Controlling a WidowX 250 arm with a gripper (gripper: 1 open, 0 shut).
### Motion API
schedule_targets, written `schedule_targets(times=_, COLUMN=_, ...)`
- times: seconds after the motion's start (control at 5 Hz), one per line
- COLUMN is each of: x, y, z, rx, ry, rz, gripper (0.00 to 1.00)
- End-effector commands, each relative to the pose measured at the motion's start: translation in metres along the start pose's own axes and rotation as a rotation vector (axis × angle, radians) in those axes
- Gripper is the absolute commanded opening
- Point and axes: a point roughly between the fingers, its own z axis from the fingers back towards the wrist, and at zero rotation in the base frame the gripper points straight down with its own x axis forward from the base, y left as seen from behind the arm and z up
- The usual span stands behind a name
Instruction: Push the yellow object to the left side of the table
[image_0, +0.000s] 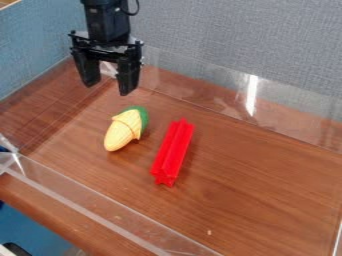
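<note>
The yellow object (126, 129) is a small toy corn cob with a green husk end, lying on the dark wood-grain table (254, 190) left of centre. My gripper (107, 77) hangs above and behind it, toward the back-left, clear of the table. Its black fingers (87, 73) stand open with nothing between them, and they do not touch the corn.
A long red ridged bar (173, 152) lies just right of the corn, almost parallel to it. Low clear acrylic walls (247, 95) edge the table at the back, left and front.
</note>
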Motion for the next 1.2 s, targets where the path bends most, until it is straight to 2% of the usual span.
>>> schedule_targets(times=0.0, x=0.0071, y=-0.0005, z=0.0151, rx=0.019, ry=-0.049, rz=-0.007, gripper=1.00)
schedule_targets(times=1.0, x=0.0033, y=-0.0025, z=0.0168, rx=0.000, ry=-0.040, rz=0.008, gripper=1.00)
